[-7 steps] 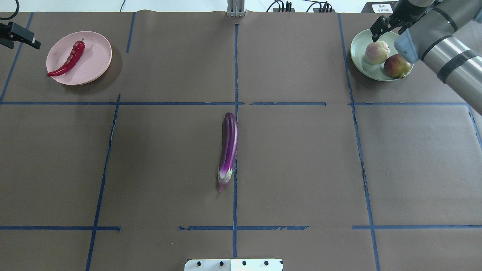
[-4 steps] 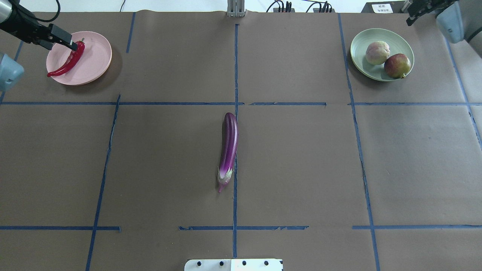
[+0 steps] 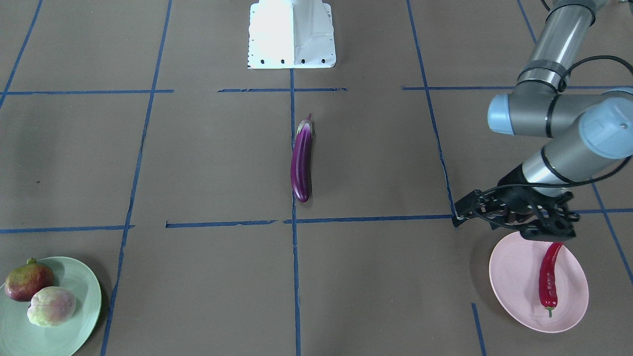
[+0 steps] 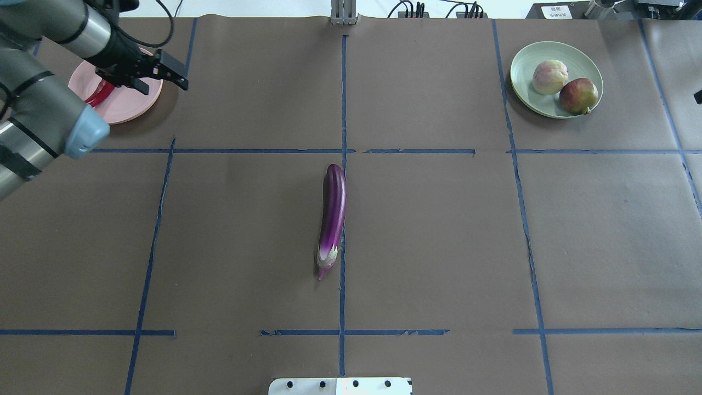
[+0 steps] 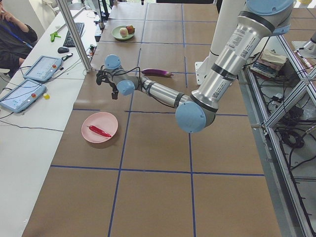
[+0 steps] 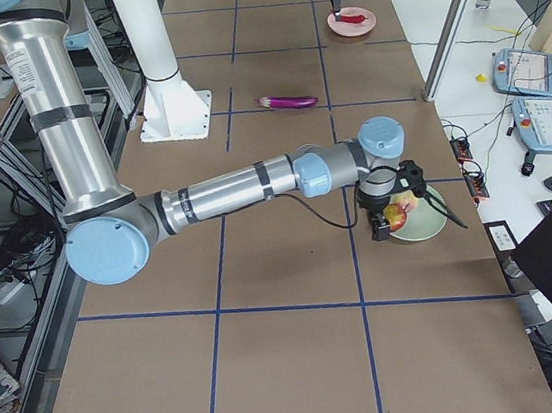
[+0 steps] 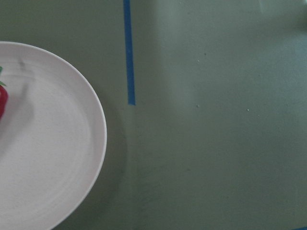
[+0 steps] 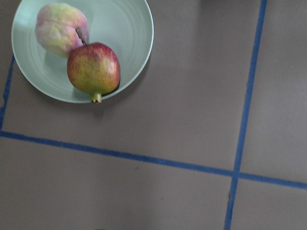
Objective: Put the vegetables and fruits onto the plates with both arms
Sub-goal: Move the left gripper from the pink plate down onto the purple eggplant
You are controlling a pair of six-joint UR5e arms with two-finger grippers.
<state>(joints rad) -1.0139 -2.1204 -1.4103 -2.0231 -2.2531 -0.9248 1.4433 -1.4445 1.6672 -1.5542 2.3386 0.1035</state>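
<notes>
Since 0.5 s ago the L gripper [image 4: 163, 78] has swung off the chili [image 4: 99, 94] & out past the pink plate's [image 4: 129, 104] inboard rim; the R arm has pulled back almost out of the overhead view. L jaws stand spread w/ nothing between them. R gripper [image 6: 390, 217] shows only in the right-side view, by the green plate [image 4: 520, 82]; its jaws are open. Both fruits [image 4: 549, 77] sit side by side on that plate; the chili lies on the pink plate. Remaining item: eggplant [image 4: 333, 216], bare on the table [image 4: 439, 247], on neither plate.

Key relation: from the L gripper the eggplant lies well off toward the robot's right & back toward the base [image 4: 340, 385]. Its long axis runs base-to-far-edge along the centre tape line [image 4: 342, 99], stem end nearest the base, approx. square to the gripper's present heading. L gripper is judged the nearer of the two. Likely next step: L arm reaches in & closes across the eggplant's short width, mid-body.
</notes>
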